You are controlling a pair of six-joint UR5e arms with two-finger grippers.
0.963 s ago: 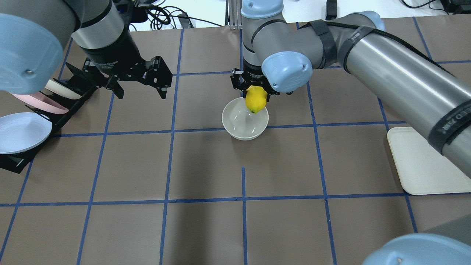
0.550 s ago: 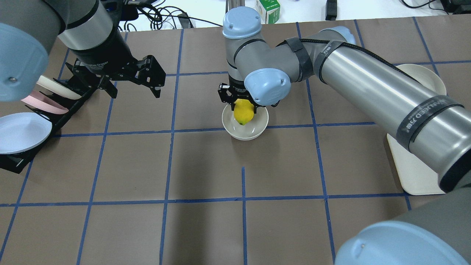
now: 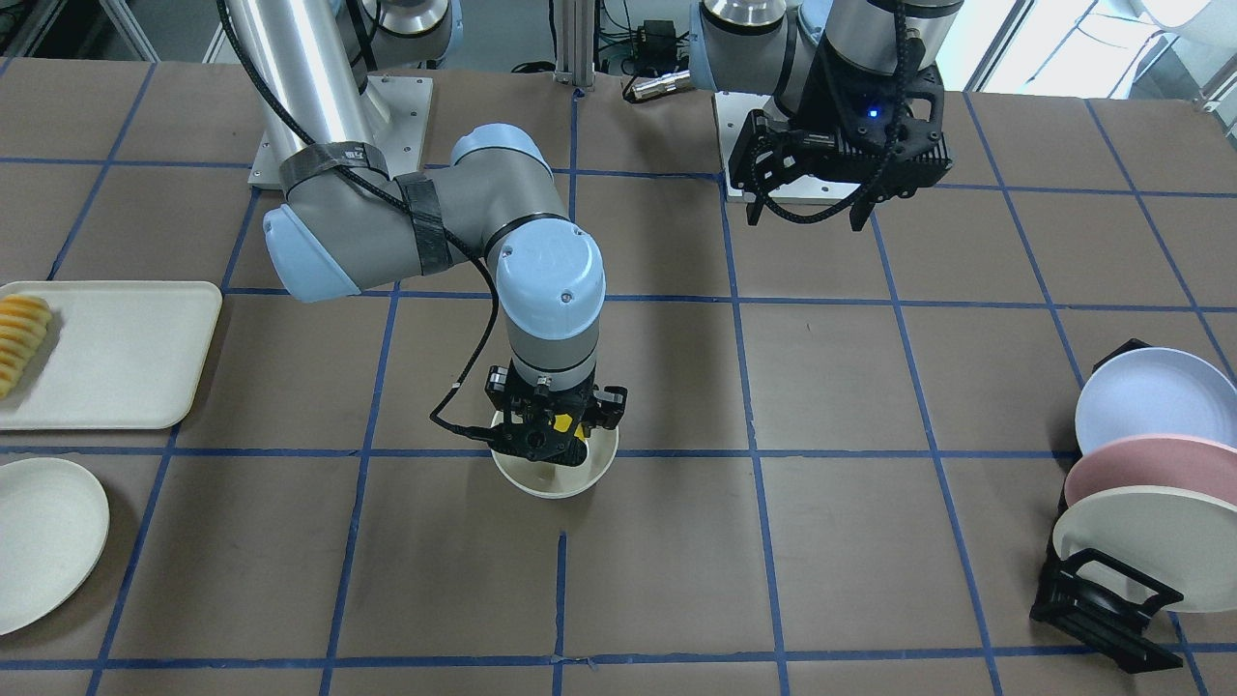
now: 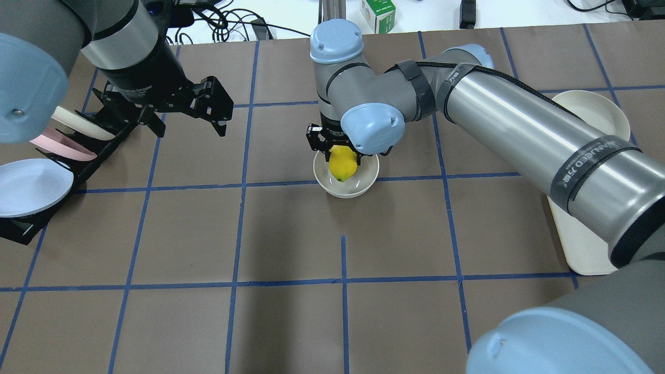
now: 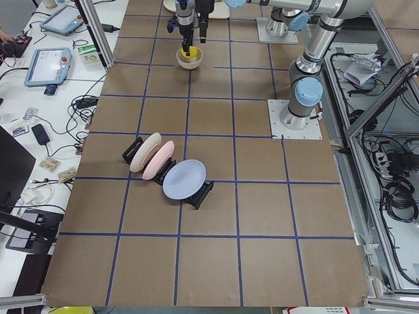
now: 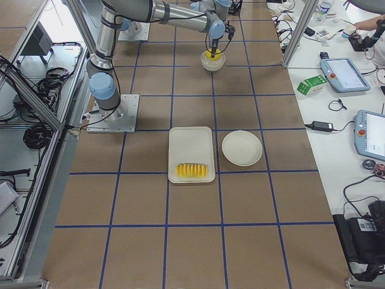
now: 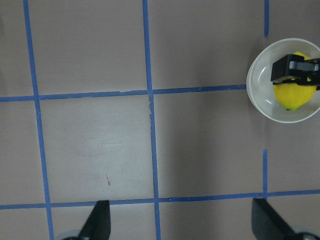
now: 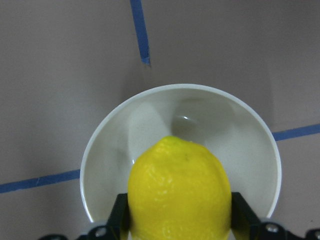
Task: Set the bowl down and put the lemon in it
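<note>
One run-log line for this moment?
right gripper: shut on lemon, over bowl | left gripper: open, empty, aside | release: not yet done

Place: a robotics lab, a fenced test cell.
Table: brown table (image 4: 291,322) gridded with blue tape lines (image 4: 343,259), seen in every view.
Machines: grey-and-blue right arm (image 4: 509,124) and left arm (image 4: 124,36); a bolted base plate (image 5: 276,129) right of centre in the left-end view.
Operator gear: teach pendants (image 6: 341,72) on the white bench, right edge of the right-end view.
Surroundings: loose cables (image 5: 396,190) and an aluminium frame post (image 6: 299,30) along the table's edges.
</note>
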